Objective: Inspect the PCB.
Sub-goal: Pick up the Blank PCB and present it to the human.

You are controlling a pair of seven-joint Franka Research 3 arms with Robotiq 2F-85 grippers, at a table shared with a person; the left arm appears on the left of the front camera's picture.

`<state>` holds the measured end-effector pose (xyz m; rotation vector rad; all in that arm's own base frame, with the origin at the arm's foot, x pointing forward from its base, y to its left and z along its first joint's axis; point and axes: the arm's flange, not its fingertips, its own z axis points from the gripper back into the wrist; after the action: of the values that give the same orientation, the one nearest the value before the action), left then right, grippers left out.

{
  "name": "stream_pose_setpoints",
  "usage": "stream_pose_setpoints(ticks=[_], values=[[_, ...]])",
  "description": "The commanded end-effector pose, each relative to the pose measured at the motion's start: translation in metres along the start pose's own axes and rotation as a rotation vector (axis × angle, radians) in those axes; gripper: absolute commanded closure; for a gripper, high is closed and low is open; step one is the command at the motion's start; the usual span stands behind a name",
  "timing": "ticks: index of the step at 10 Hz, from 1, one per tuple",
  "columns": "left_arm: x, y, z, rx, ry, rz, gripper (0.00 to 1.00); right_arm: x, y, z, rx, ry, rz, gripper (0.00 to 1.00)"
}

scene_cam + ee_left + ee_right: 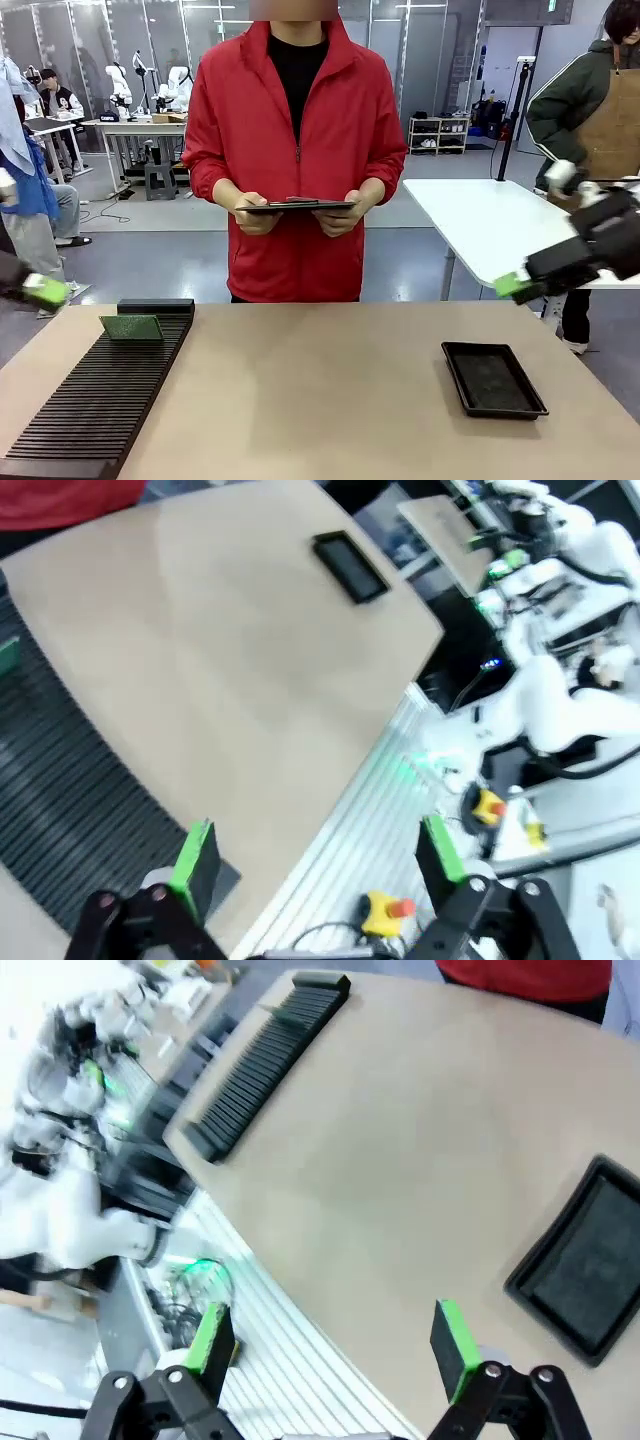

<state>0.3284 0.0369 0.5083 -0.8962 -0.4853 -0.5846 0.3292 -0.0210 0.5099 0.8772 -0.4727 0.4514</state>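
The green PCB stands upright in a slot near the far end of the black ribbed rack at the table's left; its edge peeks in at the left of the left wrist view. My left gripper hovers at the left edge of the front view, above and left of the rack, open with nothing between its fingers. My right gripper hangs at the right, above the table's far right corner, also open and empty.
A black shallow tray lies at the table's right. A person in a red jacket stands at the far side holding a dark clipboard in both hands. A white table stands behind right.
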Motion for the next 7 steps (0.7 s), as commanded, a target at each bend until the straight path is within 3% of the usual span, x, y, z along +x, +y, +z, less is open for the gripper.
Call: stream_pose_setpoints(ticks=[1, 2, 3, 4, 5, 7], values=[[-0.036, 0.027, 0.034, -0.124, -0.082, 0.032, 0.00, -0.046, -0.034, 0.036, 0.116, -0.111, -0.092, 0.00], [-0.060, 0.040, 0.049, -0.154, -0.158, 0.073, 0.00, -0.074, -0.051, 0.054, 0.150, -0.178, -0.142, 0.00], [-0.086, 0.052, 0.066, -0.198, -0.242, 0.150, 0.00, -0.103, -0.066, 0.068, 0.189, -0.177, -0.214, 0.00], [-0.114, 0.062, 0.082, -0.221, -0.286, 0.218, 0.00, -0.126, -0.074, 0.078, 0.210, -0.171, -0.214, 0.00], [-0.144, 0.070, 0.100, -0.228, -0.336, 0.261, 0.00, -0.149, -0.079, 0.092, 0.198, -0.242, -0.267, 0.00], [-0.191, 0.076, 0.125, -0.188, -0.384, 0.323, 0.00, -0.185, -0.085, 0.107, 0.169, -0.287, -0.342, 0.00]])
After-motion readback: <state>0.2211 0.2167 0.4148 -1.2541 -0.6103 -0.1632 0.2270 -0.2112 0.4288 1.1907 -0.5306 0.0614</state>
